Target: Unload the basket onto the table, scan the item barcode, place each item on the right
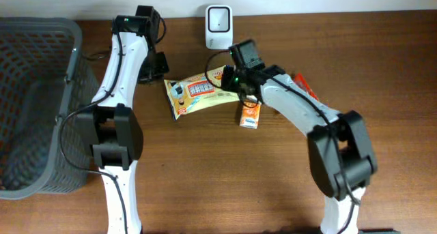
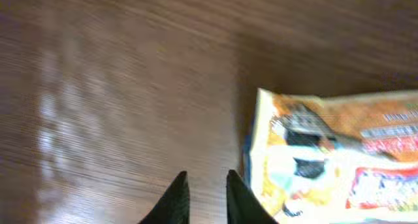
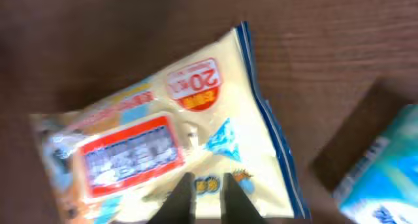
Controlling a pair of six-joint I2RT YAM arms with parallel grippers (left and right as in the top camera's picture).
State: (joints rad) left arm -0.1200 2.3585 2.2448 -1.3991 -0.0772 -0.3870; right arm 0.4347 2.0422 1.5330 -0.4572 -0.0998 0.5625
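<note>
Packet (image 1: pixel 196 95) lies flat and face up on the table just in front of the scanner (image 1: pixel 218 22), unheld. My right gripper (image 3: pixel 206 192) hovers over the end nearer the scanner, jaws narrowly parted and empty. My left gripper (image 2: pixel 206 192), farther from the scanner, is equally narrow and empty. I judge this the pickup step: next I must grip the packet and turn its barcode toward the scanner.

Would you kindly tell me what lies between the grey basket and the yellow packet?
The left arm stands between the basket and the packet; the overhead view shows it.
</note>
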